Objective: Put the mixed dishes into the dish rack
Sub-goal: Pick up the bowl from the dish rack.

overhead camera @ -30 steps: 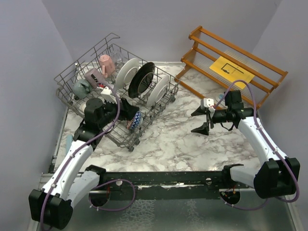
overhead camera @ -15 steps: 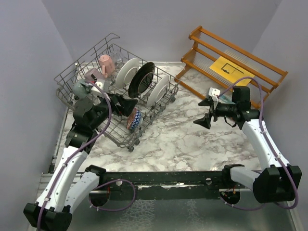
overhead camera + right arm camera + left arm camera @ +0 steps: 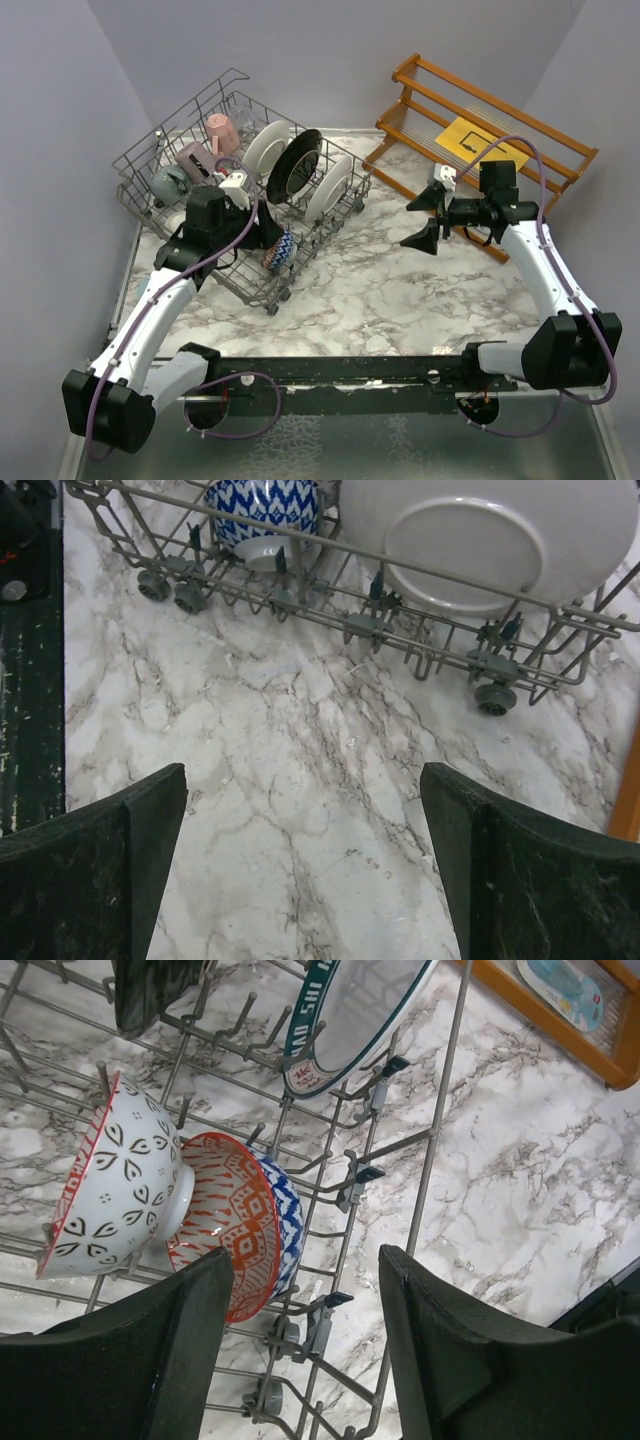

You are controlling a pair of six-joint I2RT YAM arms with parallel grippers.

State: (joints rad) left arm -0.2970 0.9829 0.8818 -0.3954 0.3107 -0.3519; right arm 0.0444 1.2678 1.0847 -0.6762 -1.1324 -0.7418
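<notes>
At far left of the marble table (image 3: 400, 290): the dish rack (image 3: 150, 160), loaded. Along its back side, a pink mug (image 3: 222, 131), a mauve mug (image 3: 192, 158) and a grey-teal mug (image 3: 168, 182). To their right, on edge between the tines, a white plate (image 3: 262, 150), a black-rimmed plate (image 3: 297, 162) and a second white plate (image 3: 330, 187). Near the rack's front corner, two bowls on edge and touching: a red-and-blue patterned bowl (image 3: 245, 1225) (blue zigzag outside, red inside) and a white bowl with dark leaf marks (image 3: 120, 1195). Just above those bowls, the left claw (image 3: 305, 1360), fingers spread, rack wire, table and part of the red-and-blue bowl in view between them, gripping nothing. Well apart from the rack, over bare marble between rack and wooden slatted shelf (image 3: 490, 130), the right claw (image 3: 425, 220), spread wide and empty. On that shelf, a yellow paper sheet (image 3: 480, 145).
</notes>
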